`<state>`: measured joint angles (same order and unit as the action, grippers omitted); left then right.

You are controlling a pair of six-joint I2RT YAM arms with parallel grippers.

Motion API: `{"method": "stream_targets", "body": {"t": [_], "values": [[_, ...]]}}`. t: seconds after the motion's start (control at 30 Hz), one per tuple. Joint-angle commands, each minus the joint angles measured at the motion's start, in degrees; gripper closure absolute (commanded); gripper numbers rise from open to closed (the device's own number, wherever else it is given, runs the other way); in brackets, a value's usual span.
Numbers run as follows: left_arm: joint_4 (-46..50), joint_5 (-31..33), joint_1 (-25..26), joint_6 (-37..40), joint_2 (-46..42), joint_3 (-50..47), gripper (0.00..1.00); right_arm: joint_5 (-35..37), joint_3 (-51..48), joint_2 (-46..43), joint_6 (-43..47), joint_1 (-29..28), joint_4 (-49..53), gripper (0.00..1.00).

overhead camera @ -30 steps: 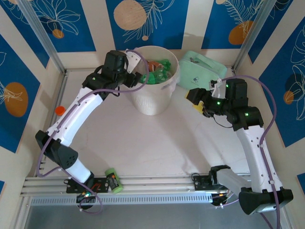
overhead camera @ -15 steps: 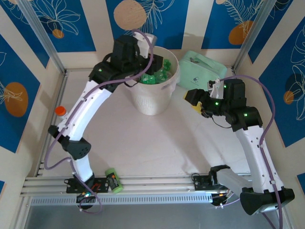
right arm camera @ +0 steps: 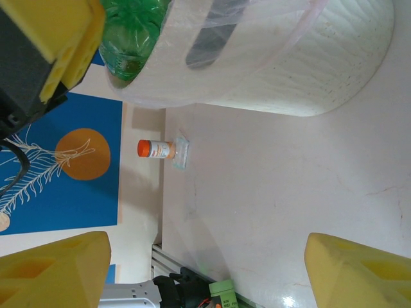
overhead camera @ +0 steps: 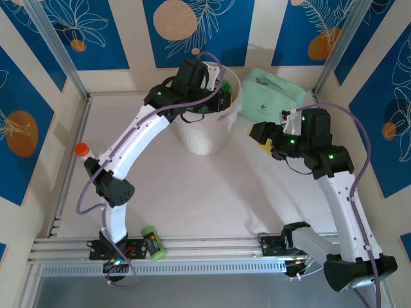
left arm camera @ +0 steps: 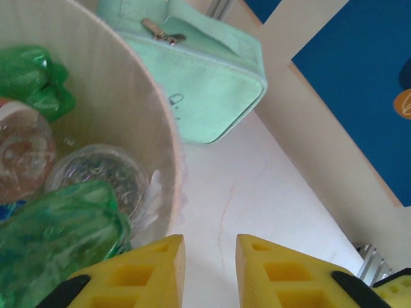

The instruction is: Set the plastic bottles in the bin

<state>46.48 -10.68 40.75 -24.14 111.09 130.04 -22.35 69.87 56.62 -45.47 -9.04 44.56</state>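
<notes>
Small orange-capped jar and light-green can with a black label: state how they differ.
Colour: the small orange-capped jar has an orange lid and pale body; the light-green can with a black label is green with a dark band. Pose: the jar stands upright; the can lies on its side. Place: the jar sits at the white table's left edge, the can on the near metal rail. Both are small cylinders.
</notes>
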Motion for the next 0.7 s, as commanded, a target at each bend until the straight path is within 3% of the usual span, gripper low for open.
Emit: {"method": "stream_targets", "body": {"t": [0.0, 0.4, 0.5, 0.67], "values": [[4.83, 3.58, -0.85, -0.73, 0.69, 0.85, 0.75, 0.33, -1.36, -1.76, 0.03, 0.16, 0.66, 0.21], [8.19, 10.41, -2.41, 0.15, -2.8, -0.75, 0.74, -0.07, -0.97, -1.6, -0.14, 0.41, 0.01, 0.21], [7.66, 8.91, -2.7, -0.51, -3.41, -0.49, 0.73, 0.11, -0.61, -1.57, 0.11, 0.45, 0.51, 0.21], [3.86, 6.03, -2.85, -2.46, -5.71, -0.27, 0.64, 0.2, -0.05, -1.52, 0.3, 0.54, 0.73, 0.21]]}}
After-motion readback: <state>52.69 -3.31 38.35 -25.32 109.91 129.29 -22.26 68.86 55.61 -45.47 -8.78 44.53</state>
